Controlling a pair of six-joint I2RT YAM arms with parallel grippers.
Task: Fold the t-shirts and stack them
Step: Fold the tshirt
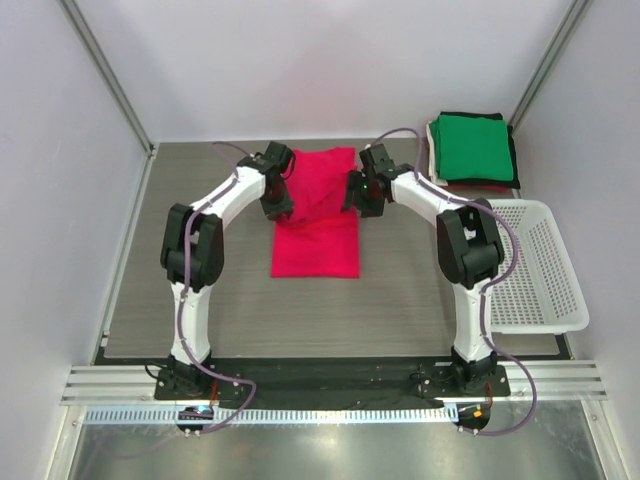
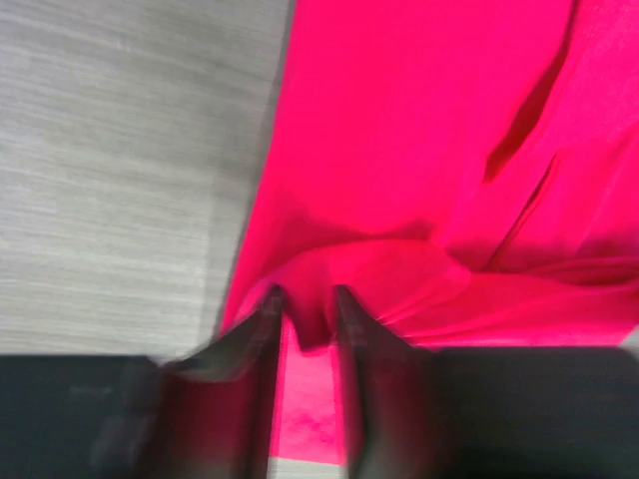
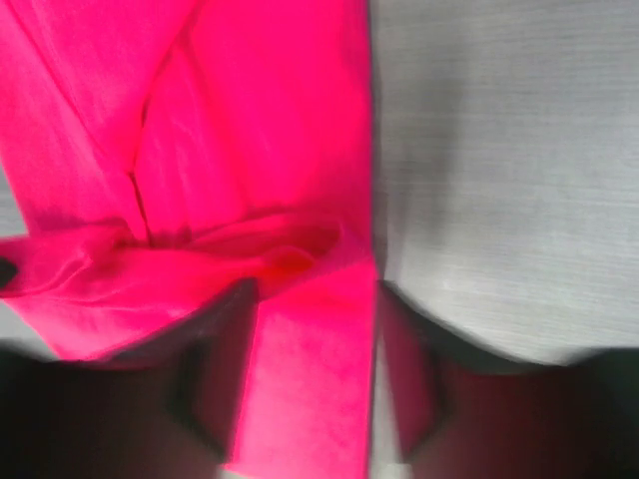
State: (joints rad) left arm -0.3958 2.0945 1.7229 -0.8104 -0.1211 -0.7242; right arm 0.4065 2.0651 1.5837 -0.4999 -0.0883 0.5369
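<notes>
Top external, near right: a white mesh basket (image 1: 540,265) stood on the tabletop (image 1: 221,318) beside the right arm, and nothing showed inside it.
Mid-tabletop: the red-pink t-shirt (image 1: 315,240) lay as a long narrow strip. Its near half was flat, and its far half was rumpled and raised between the two grippers.
Left gripper (image 1: 280,207): in the left wrist view the jaws were opening around a raised pleat at the shirt's left edge.
Right gripper (image 1: 357,195): in the right wrist view the jaws straddled the shirt's right edge with cloth between them. They stood wider apart and were letting go.
Step in hand: probably the crosswise fold, with the near end just laid up toward the far end.
Next move: both grippers would need to finish letting go and stay near the laid edge to straighten it.
Far right corner: the stack of folded t-shirts (image 1: 470,148) sat just beyond the basket. Green was on top, with black, white and red edges beneath.
</notes>
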